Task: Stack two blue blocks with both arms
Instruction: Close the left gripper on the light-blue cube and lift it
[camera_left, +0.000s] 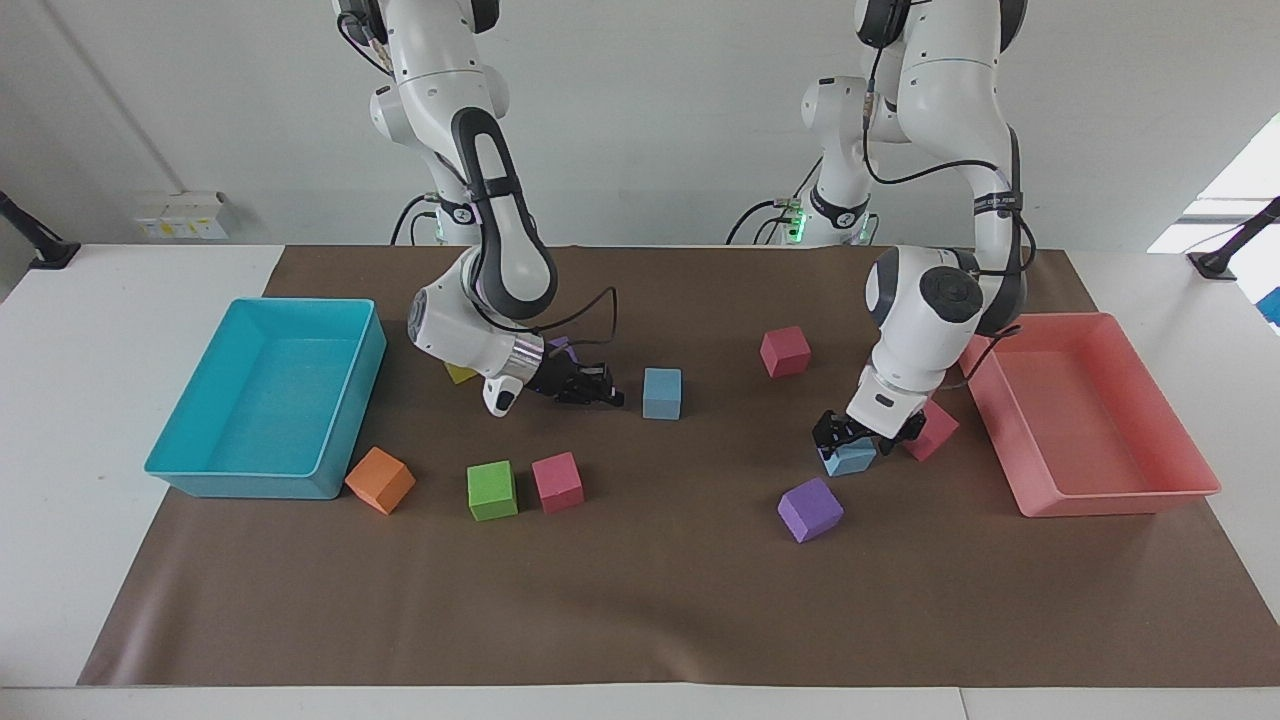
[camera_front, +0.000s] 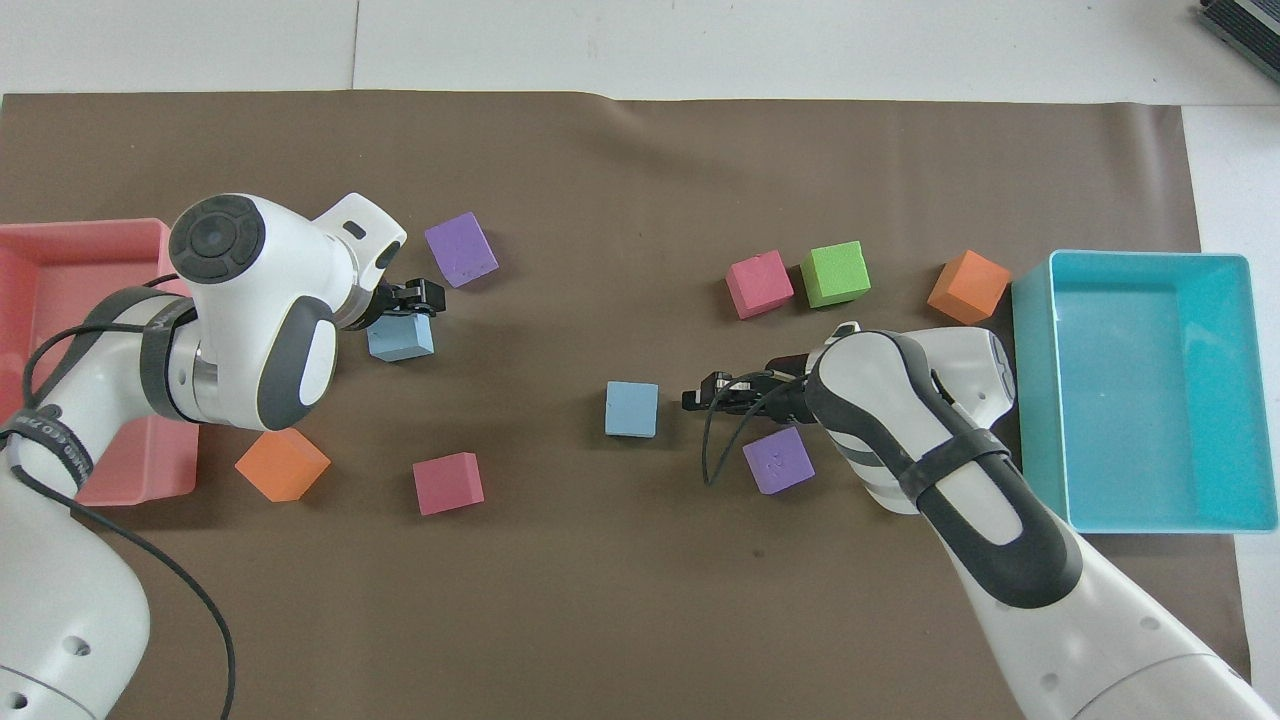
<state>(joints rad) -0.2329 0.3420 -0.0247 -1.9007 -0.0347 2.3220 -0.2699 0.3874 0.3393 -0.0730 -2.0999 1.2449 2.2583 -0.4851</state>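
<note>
One blue block (camera_left: 848, 459) (camera_front: 400, 338) lies on the brown mat toward the left arm's end. My left gripper (camera_left: 852, 437) (camera_front: 417, 298) stands open right over its top, fingers on either side. I cannot tell whether they touch it. The other blue block (camera_left: 662, 392) (camera_front: 632, 409) sits mid-table. My right gripper (camera_left: 603, 386) (camera_front: 698, 400) is shut and holds nothing. It hangs low and slants down, tips pointing at this block a short gap away.
A purple cube (camera_left: 810, 509) and a pink cube (camera_left: 930, 428) flank the left gripper's block, and a pink tray (camera_left: 1110, 500) stands beside them. A purple cube (camera_front: 778, 461) lies under the right wrist. Green (camera_left: 492, 490), pink (camera_left: 557, 482) and orange (camera_left: 380, 480) cubes sit near the teal tray (camera_left: 240, 487).
</note>
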